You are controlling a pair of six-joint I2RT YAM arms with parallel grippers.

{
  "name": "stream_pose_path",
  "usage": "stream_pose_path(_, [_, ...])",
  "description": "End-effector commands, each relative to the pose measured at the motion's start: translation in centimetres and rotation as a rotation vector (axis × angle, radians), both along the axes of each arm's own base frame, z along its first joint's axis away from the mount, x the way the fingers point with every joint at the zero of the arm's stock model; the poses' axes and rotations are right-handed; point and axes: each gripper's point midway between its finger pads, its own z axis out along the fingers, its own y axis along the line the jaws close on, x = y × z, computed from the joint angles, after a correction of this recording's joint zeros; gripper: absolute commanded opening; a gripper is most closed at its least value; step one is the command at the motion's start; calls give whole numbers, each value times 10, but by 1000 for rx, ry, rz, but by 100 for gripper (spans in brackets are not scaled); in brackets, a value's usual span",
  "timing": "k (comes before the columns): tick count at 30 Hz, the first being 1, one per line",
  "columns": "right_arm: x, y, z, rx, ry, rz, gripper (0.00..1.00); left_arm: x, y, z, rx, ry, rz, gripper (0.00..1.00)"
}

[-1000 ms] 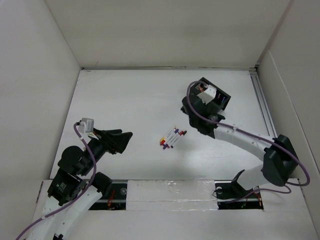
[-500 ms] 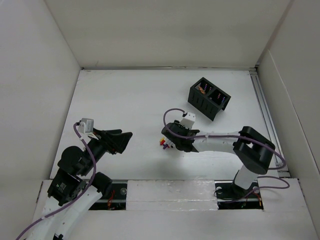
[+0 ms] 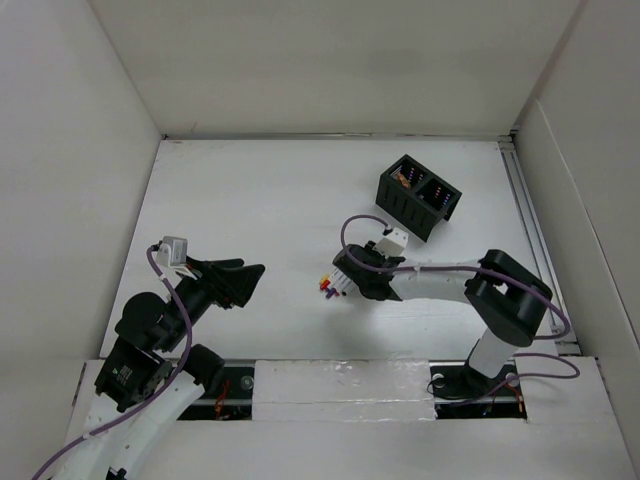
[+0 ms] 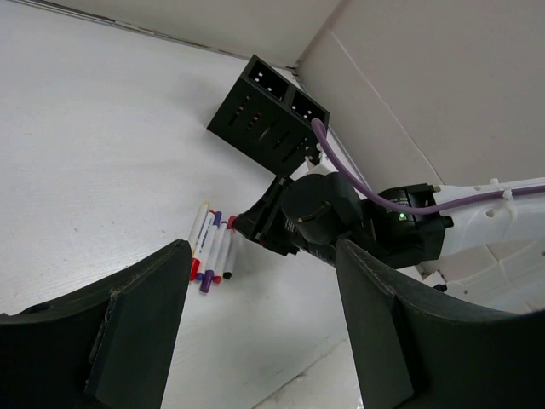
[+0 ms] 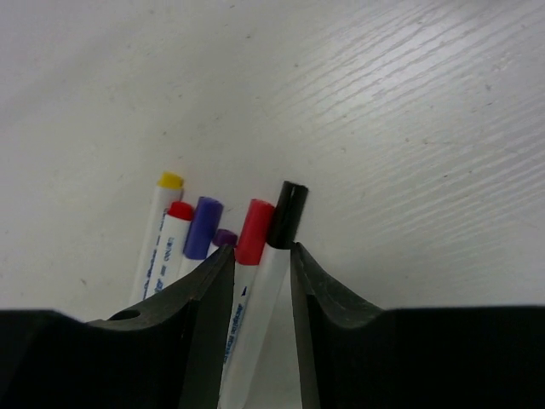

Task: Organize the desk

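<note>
The white desk [image 3: 250, 200] holds a bunch of white markers [image 3: 330, 285] near its middle. In the right wrist view my right gripper [image 5: 258, 256] has its jaws closed against two of them side by side, the red-capped marker [image 5: 254, 230] and the black-capped marker [image 5: 288, 213]. The yellow-capped marker [image 5: 170, 181] and the purple-capped marker [image 5: 203, 226] lie just left of the jaws. From above, my right gripper [image 3: 347, 274] sits low over the bunch. My left gripper [image 3: 248, 284] is open and empty at the left, also shown in its wrist view [image 4: 260, 251].
A black two-compartment organizer box [image 3: 418, 195] stands at the back right with markers inside; it also shows in the left wrist view [image 4: 268, 115]. A metal rail [image 3: 525, 210] runs along the right side. White walls enclose the desk.
My right arm came from the organizer box down to the marker bunch, then shifted slightly right. The left arm has not moved.
</note>
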Motion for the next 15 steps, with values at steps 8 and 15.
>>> stream_pose_path(8, [3, -7, -5, 21, 3, -44, 35, -2, -3, 9, -21, -40, -21, 65])
stream_pose_path(15, [0, -11, -10, 20, 16, -63, 32, -2, -4, 9, -21, -40, -24, 65])
